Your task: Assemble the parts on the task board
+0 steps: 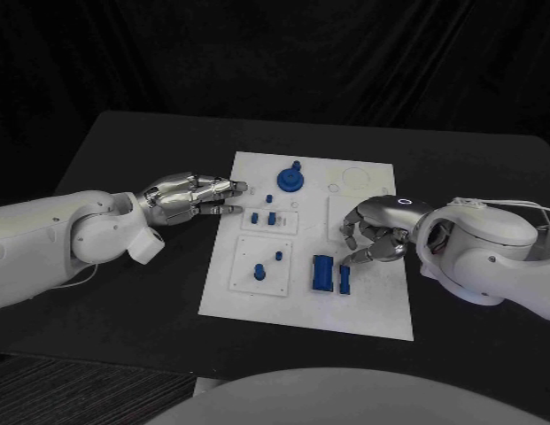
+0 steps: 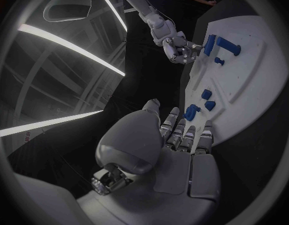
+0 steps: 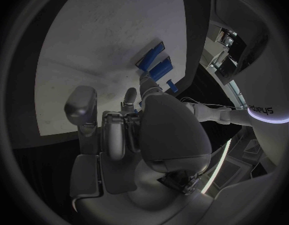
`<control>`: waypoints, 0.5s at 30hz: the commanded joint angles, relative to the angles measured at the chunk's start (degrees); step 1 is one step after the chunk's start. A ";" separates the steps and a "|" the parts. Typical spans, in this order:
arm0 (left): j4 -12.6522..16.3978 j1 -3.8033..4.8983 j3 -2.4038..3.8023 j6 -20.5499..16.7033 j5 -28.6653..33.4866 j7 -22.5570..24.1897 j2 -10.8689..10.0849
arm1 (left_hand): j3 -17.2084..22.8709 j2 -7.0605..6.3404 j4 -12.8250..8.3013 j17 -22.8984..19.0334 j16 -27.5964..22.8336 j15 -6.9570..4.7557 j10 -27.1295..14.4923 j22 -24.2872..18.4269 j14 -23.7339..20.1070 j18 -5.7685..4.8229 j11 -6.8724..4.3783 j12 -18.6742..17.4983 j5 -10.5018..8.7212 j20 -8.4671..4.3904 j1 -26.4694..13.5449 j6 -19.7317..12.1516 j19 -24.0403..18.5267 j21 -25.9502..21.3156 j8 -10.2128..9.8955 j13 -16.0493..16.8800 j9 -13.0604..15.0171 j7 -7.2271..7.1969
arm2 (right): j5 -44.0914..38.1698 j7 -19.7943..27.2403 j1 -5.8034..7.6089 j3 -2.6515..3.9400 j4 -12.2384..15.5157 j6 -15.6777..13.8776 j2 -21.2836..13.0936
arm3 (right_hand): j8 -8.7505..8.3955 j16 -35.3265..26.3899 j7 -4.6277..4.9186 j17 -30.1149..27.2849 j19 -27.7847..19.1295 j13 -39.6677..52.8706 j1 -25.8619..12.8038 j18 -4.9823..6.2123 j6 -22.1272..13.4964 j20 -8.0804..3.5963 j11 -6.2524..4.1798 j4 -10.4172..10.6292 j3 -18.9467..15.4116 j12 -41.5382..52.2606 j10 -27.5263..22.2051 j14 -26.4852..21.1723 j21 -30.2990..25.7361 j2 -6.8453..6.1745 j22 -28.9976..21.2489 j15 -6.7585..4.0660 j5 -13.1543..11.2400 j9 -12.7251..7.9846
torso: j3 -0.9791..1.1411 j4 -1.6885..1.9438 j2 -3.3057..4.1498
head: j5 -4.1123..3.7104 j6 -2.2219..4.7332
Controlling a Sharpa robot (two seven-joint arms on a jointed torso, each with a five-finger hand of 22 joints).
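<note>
task board (image 1: pixel 352 305) white, mid black table (image 1: pixel 135 142). left hand (image 1: pixel 192 196) at board's left edge, fingers bunched together, tips near small blue part (image 1: pixel 237 197); it does not pinch part. right hand (image 1: pixel 375 230) over board's right half, fingers curled apart, holding nothing, tips just above two upright blue blocks (image 1: pixel 331 273). round blue part with peg (image 1: pixel 292 180) at board's far middle. small blue peg (image 1: pixel 258 271) in board's near-left recess.
</note>
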 commanded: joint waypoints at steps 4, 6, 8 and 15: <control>0.05 -0.13 0.05 0.87 0.31 0.66 0.08 | 0.17 -0.15 -0.09 0.08 0.21 0.37 0.01 -0.01 0.17 0.90 0.45 0.16 0.34 0.00 0.63 -0.18 0.24 0.37 0.33 0.05 0.03 0.03 | 1.16 -2.23 -0.35 0.01 -0.19 2.71 0.32 | 0.35 0.32 -0.16 15.09 -0.59 15.08 0.07 -0.10 -0.22 -0.37 -0.53 -0.11 -0.89 0.20 6.00 5.94 -3.26 0.62 6.18 -0.30 -0.07 0.22 | 0.00 0.01 0.00 | 0.04 0.00; 0.04 -0.14 0.05 0.87 0.31 0.68 0.09 | 0.17 -0.15 -0.09 0.08 0.21 0.37 0.01 -0.02 0.17 0.90 0.45 0.16 0.34 0.00 0.63 -0.18 0.24 0.37 0.33 0.05 0.03 0.03 | 1.21 -2.46 -0.39 0.01 -0.22 3.09 0.40 | 0.39 0.32 -0.20 15.09 -0.76 15.08 0.47 -0.05 -0.33 -0.38 -0.58 -0.36 -1.36 0.20 6.00 5.94 -3.67 0.74 6.07 -0.33 -0.07 0.33 | 0.00 -0.01 -0.01 | 0.09 0.00; 0.03 -0.15 0.05 0.89 0.31 0.69 0.09 | 0.21 -0.13 -0.12 0.07 0.19 0.38 -0.02 -0.06 0.15 0.89 0.46 0.11 0.36 0.01 0.65 -0.27 0.22 0.36 0.31 0.04 0.02 0.03 | 1.24 -2.68 -0.42 0.01 -0.24 3.49 0.44 | 0.41 0.32 -0.22 15.09 -0.85 15.08 0.82 -0.03 -0.40 -0.40 -0.61 -0.58 -1.76 0.20 6.00 5.94 -3.82 0.89 6.03 -0.36 -0.07 0.41 | -0.01 -0.01 -0.02 | 0.10 0.00; -0.02 -0.22 0.05 0.90 0.31 0.75 0.09 | 0.21 -0.13 -0.12 0.07 0.19 0.38 -0.02 -0.06 0.15 0.89 0.46 0.11 0.36 0.01 0.65 -0.27 0.22 0.36 0.31 0.04 0.02 0.03 | 1.29 -3.52 -0.51 0.01 -0.34 4.66 0.59 | 0.11 0.32 -0.20 15.09 -1.14 15.08 3.23 0.08 -0.80 -0.37 -0.59 -2.07 -2.60 0.20 6.00 5.94 -4.84 2.28 5.80 -0.28 0.08 0.46 | -0.01 0.00 -0.01 | 0.08 0.00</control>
